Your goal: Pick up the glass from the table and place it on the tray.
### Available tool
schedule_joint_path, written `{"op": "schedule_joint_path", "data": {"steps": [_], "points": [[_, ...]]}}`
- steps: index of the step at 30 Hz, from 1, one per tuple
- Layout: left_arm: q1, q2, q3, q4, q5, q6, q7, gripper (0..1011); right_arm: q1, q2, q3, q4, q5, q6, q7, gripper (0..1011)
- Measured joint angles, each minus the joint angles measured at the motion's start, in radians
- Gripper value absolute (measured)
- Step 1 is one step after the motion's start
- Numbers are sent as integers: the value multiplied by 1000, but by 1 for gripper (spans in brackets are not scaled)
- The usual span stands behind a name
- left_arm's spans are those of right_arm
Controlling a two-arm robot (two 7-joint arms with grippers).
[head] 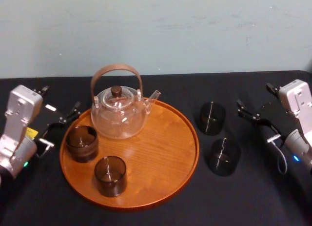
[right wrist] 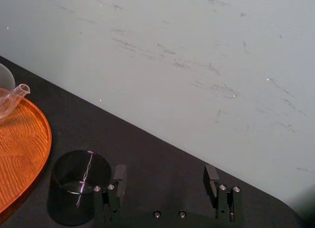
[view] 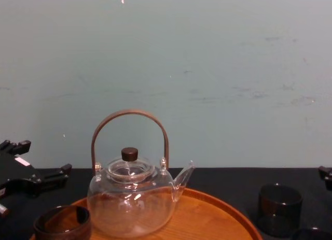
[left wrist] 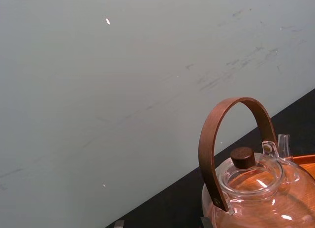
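Two dark smoked glasses stand on the black table right of the tray: a far glass [head: 211,118] [right wrist: 80,184] [view: 280,208] and a near glass [head: 224,156]. My right gripper [head: 257,122] [right wrist: 164,178] hovers open just right of the far glass, which sits outside one finger, not between them. The round orange-brown tray [head: 163,150] [view: 212,219] [right wrist: 22,139] holds a clear glass teapot [head: 119,111] [left wrist: 256,188] [view: 132,198] and two more dark glasses [head: 82,143] [head: 110,175]. At the tray's left edge, my left gripper [head: 59,128] stands open and holds nothing.
The teapot's tall brown handle [head: 117,70] [view: 129,118] rises above the tray's back. A pale wall closes off the table's far edge. Bare black cloth lies in front of the tray and between the two table glasses and the right arm.
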Motion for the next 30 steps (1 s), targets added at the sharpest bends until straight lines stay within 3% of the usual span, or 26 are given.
{"op": "schedule_joint_path", "data": {"steps": [12,22,30], "points": [[0,0,0,0,0,0,0,1001,0,0,1,0,0,1,2,1002],[0,0,0,0,0,0,0,1001,-33,12,28,-29,26,39,72,1002],[0,0,0,0,0,0,0,1001,-84,46,61,-79,56,72,128,1002]]}}
